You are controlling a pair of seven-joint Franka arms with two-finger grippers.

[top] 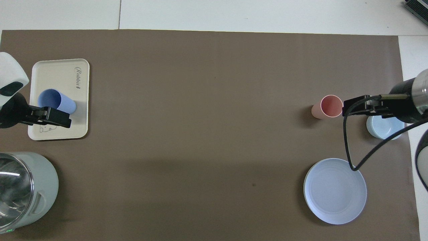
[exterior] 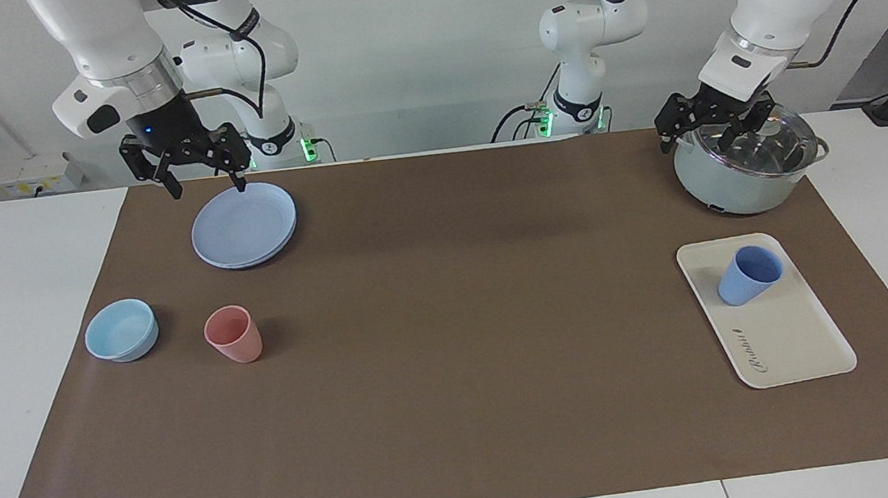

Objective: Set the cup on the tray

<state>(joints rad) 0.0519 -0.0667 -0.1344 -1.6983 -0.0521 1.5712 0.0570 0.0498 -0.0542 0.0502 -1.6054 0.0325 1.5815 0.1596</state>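
The periwinkle-blue cup (exterior: 748,275) stands upright on the cream-white tray (exterior: 791,336), at the tray's end nearer the robots. It also shows in the overhead view (top: 55,102) on the tray (top: 60,72). My left gripper (exterior: 701,141) is open and empty, raised in the air near the tray, higher than the cup. In the overhead view the left gripper (top: 63,119) overlaps the tray's bear drawing. My right gripper (exterior: 206,185) is open and empty, raised in the air near the salmon-pink cup; it also shows in the overhead view (top: 347,106).
A pale green pot with a glass lid (exterior: 742,176) stands nearer the robots than the tray. Toward the right arm's end lie a round blue plate (exterior: 243,225), a salmon-pink cup (exterior: 233,334) and a light-blue bowl (exterior: 121,330). A brown mat (exterior: 454,347) covers the table.
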